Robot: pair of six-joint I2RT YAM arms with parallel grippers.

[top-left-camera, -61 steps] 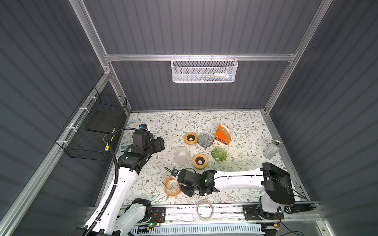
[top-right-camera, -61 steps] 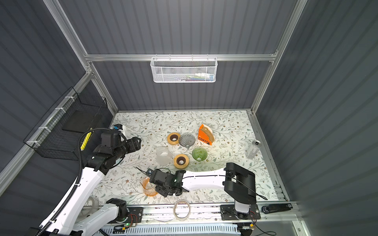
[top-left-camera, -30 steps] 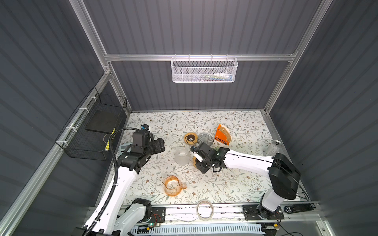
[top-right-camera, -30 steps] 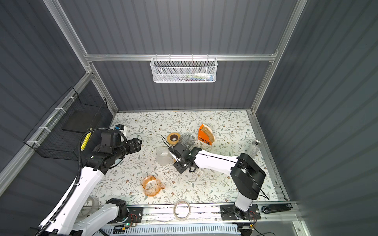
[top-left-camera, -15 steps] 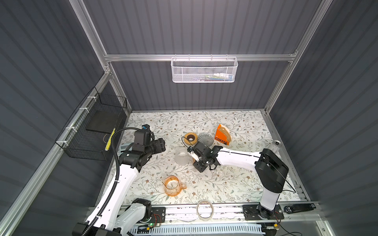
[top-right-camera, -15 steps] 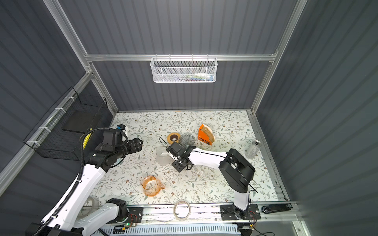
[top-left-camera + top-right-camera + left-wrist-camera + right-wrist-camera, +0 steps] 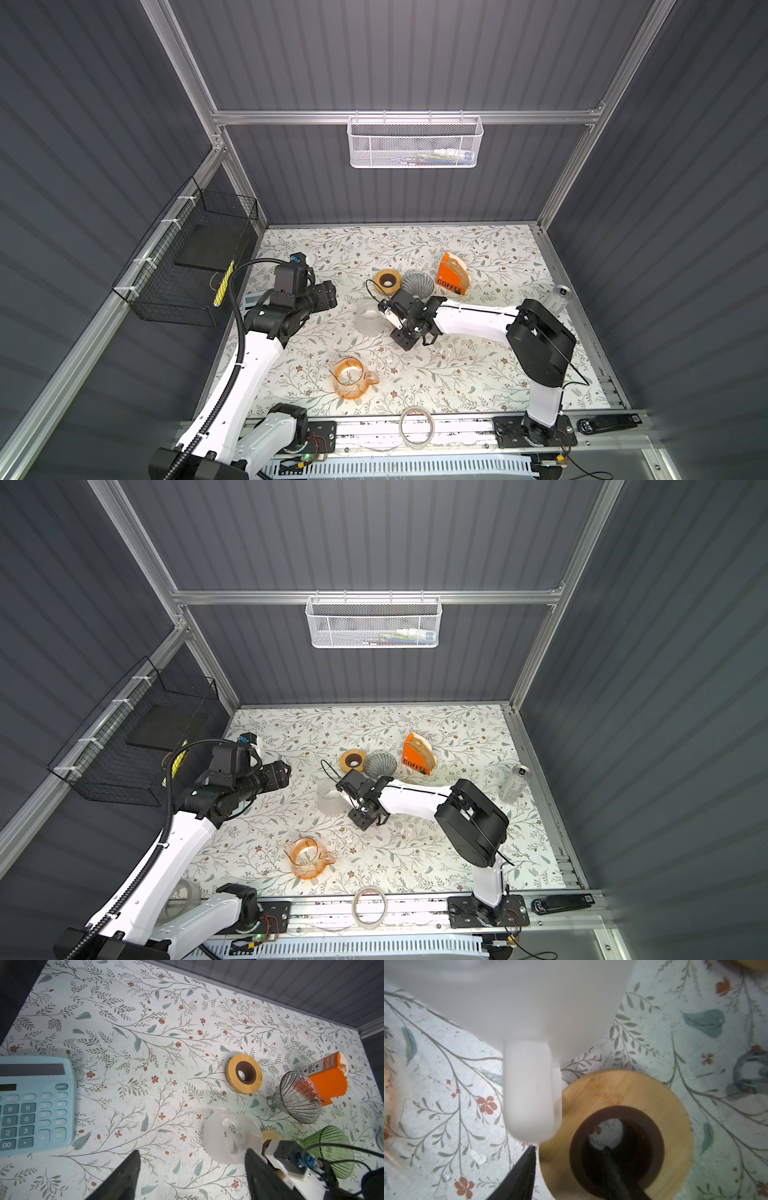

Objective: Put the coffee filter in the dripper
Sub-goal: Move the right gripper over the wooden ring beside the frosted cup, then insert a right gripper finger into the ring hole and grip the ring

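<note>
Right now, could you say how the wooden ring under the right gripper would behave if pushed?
The wooden ring lies flat on the table, so it would probably slide rather than roll or tip. It looks thick and solid, likely stiff. One finger of the right gripper seems to reach into its hole, so sideways motion may drag it.

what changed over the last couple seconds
The right hand swung from beside the orange pitcher at the front back to the middle. It is now open over the wooden ring next to the frosted dripper, with one finger in the ring's hole and one outside. It has taken hold of nothing visible. The pitcher and the left hand stayed put.
</note>
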